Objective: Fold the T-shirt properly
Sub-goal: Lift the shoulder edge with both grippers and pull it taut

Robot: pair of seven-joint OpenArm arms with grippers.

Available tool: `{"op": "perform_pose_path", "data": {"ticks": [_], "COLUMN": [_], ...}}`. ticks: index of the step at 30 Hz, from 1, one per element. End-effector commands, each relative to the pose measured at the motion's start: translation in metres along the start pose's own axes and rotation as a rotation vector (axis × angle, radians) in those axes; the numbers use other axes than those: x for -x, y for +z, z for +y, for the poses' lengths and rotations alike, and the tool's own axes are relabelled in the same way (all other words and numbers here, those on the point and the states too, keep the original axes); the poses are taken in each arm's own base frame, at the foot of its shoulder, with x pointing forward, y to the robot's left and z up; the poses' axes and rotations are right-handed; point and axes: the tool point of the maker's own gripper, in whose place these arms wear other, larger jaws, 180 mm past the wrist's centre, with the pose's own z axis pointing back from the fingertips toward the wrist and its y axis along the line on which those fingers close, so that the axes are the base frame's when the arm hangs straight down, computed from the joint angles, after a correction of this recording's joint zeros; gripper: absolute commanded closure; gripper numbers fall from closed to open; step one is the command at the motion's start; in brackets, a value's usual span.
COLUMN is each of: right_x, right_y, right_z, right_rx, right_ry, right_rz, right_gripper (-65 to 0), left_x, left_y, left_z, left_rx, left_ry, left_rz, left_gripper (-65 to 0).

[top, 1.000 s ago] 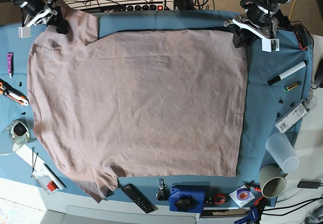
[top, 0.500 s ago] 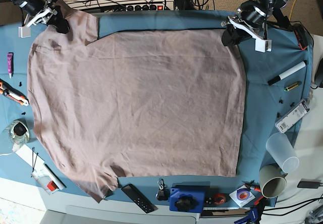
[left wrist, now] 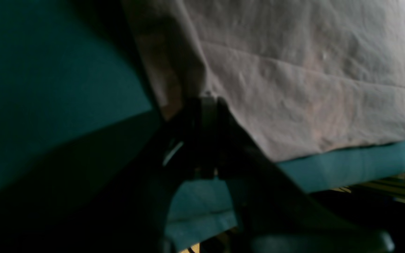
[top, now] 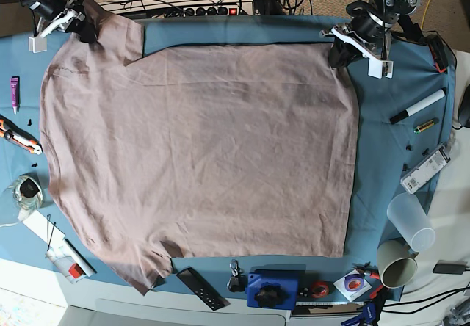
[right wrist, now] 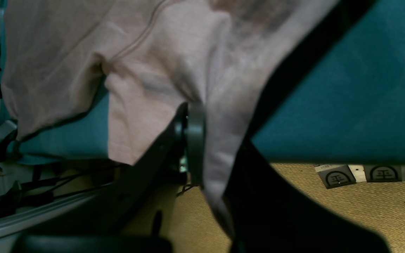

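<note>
The mauve T-shirt (top: 198,150) lies spread flat on the blue-teal table cloth (top: 389,157), neck side at the left and hem at the right. My left gripper (top: 338,49) is at the shirt's far right hem corner. In the left wrist view it (left wrist: 204,105) is shut on the edge of the fabric (left wrist: 294,70). My right gripper (top: 83,29) is at the far left sleeve. In the right wrist view it (right wrist: 202,116) is shut on a lifted fold of the sleeve (right wrist: 153,70).
A black marker (top: 417,106), a white device (top: 426,168) and two cups (top: 411,222) (top: 396,263) lie on the right. A remote (top: 200,288) and a blue box (top: 272,289) sit at the near edge. An orange cutter (top: 18,136) is on the left. A power strip (top: 213,9) lies behind.
My left gripper moved down a little and closed on the hem corner. My right gripper moved slightly toward the far edge with the sleeve.
</note>
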Motion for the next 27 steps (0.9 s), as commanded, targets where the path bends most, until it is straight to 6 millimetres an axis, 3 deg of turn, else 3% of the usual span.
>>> {"op": "perform_pose_path", "data": {"ticks": [1, 11, 14, 20, 27], "right_x": [0.014, -0.020, -0.016, 0.005, 0.000], "right_y": [0.005, 0.032, 0.038, 0.059, 0.089], "right_z": [-0.009, 0.003, 0.007, 0.014, 0.018], "right_rx": [0.051, 0.069, 0.062, 0.067, 0.072], "right_ry": [0.012, 0.099, 0.106, 0.110, 0.106], "right_rz": [0.081, -0.006, 0.006, 0.053, 0.026], "right_gripper": [0.0, 0.0, 0.0, 0.0, 0.0], "left_x": [0.008, -0.020, -0.014, 0.010, 0.024], "left_y": [0.004, 0.044, 0.050, 0.064, 0.095], "left_z": [0.012, -0.017, -0.017, 0.001, 0.021], "left_rx": [-0.066, -0.077, -0.082, -0.153, -0.212], "left_ry": [-0.026, -0.189, -0.190, -0.201, -0.138], "left_rz": [0.045, -0.011, 0.005, 0.082, 0.124], "left_gripper": [0.0, 0.0, 0.0, 0.0, 0.0]}}
